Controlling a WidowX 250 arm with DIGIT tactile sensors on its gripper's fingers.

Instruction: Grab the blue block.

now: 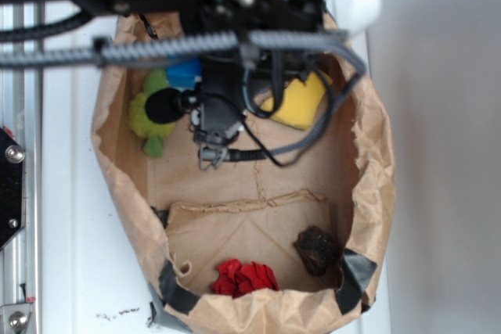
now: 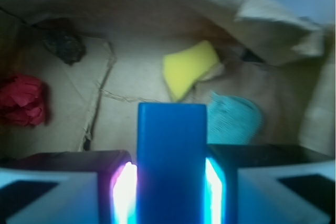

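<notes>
Standing on end between the two jaws, the blue block is clamped by the gripper, long sides against the pads for a secure hold. It is held up over the paper bag's floor, higher than the teal cloth and yellow sponge.

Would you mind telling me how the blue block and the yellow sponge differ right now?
The blue block is deep blue with straight, crisp edges; the yellow sponge is yellow with softer, rounded corners. The block stands between the fingers of the gripper, while the sponge lies free on the brown paper beyond. The block is straight; the sponge has a hollowed side.
</notes>
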